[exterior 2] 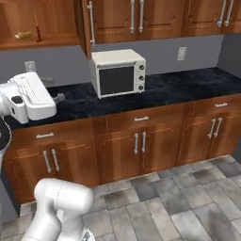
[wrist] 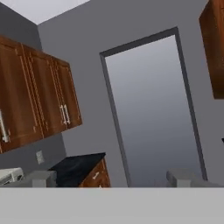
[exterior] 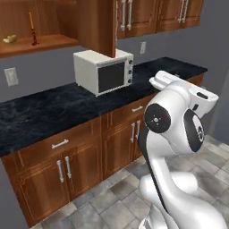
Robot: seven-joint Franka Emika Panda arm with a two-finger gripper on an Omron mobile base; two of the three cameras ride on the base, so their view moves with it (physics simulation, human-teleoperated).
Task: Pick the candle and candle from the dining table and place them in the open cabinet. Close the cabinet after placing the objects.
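Jaws are seen at the bottom of the hand view as two grey finger tips (wrist: 40,178) set well apart, with nothing held between them, so the gripper (wrist: 111,179) is read as open. It is pointed toward a tall grey doorway (wrist: 151,109) in a grey wall, past the far end of a black stone counter.

One candle, the thin orange taper (exterior: 31,21), is seen standing upright in its small dark red holder (exterior: 34,41) on the shelf of the open cabinet (exterior: 40,44), near the shelf's front edge. In the right base view the same taper (exterior 2: 36,21) is found at the upper left. A small yellow object (exterior: 10,39) is seen lying on the same shelf, to the taper's left and apart from it. The cabinet's door (exterior: 102,27) is swung out, edge-on to the camera, above the microwave.

A white microwave (exterior: 103,70) with a dark window and three knobs is set on the black white-veined table (exterior: 40,112) under the cabinet. No readable writing or brand is made out on it. Closed wall cupboards (exterior 2: 136,19) with long steel bar handles are hung to the right. Low wood cupboards (exterior 2: 141,141) with short handles are fitted below, over a grey tiled floor (exterior 2: 179,202). A wall socket (exterior: 11,76) is mounted on the grey wall.
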